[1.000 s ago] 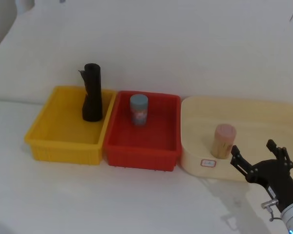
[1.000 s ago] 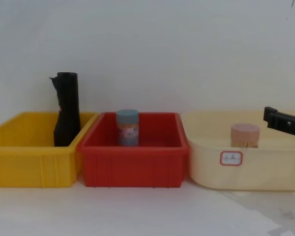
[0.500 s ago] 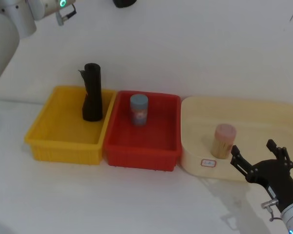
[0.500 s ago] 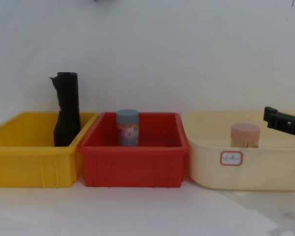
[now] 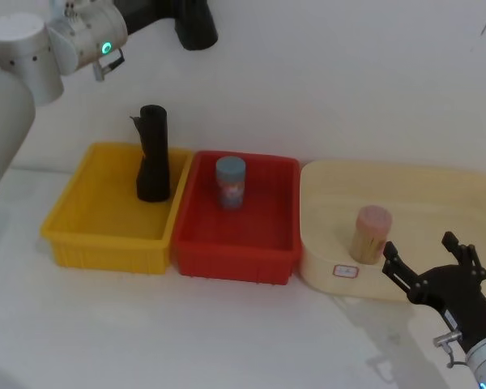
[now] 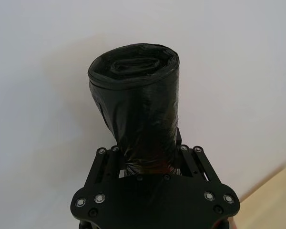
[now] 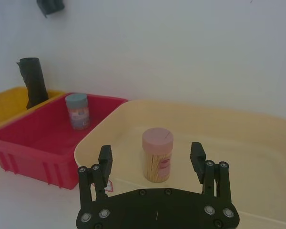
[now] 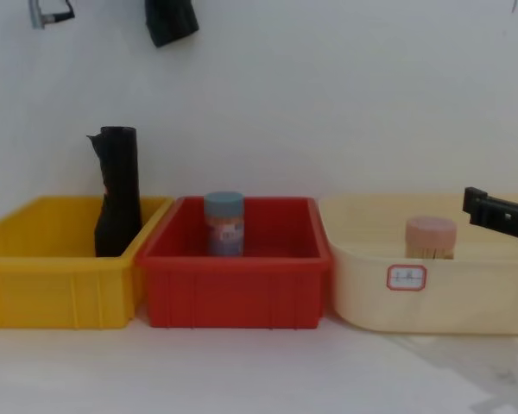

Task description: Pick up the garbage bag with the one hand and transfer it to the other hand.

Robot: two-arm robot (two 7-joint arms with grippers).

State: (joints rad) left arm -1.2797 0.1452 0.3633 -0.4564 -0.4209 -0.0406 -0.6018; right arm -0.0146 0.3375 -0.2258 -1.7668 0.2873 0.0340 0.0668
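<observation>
Upper left of the head view: left arm with a green-cyan ring light [image 5: 106, 48] is raised high against the white wall, well above the bins. The left gripper [image 6: 148, 160] is clamped on the garbage bag [image 5: 196, 24]. In the left wrist view, a finger sits tight against each side of the roll's lower part, and the roll's coiled end is turned toward the camera. In the chest view the garbage bag hangs at the top edge, left of centre, with nothing under it but air. Lower right of the head view: the right gripper [image 5: 419, 247] hovers low by the front rim of the cream tray [image 5: 437, 182], fingers spread wide, holding nothing. In the right wrist view it faces the pink-lidded toothpick jar [image 7: 158, 153], which stands upright inside that tray, apart from the fingers. Across the middle of the head view sit the yellow bin [image 5: 105, 243], the red bin [image 5: 235, 259] and the cream tray, side by side and touching or nearly so. A second black roll [image 5: 152, 162] with a ragged flap at its top stands upright in the yellow bin's back right corner. A blue-lidded jar [image 5: 231, 182] stands upright in the red bin, toward the back.
</observation>
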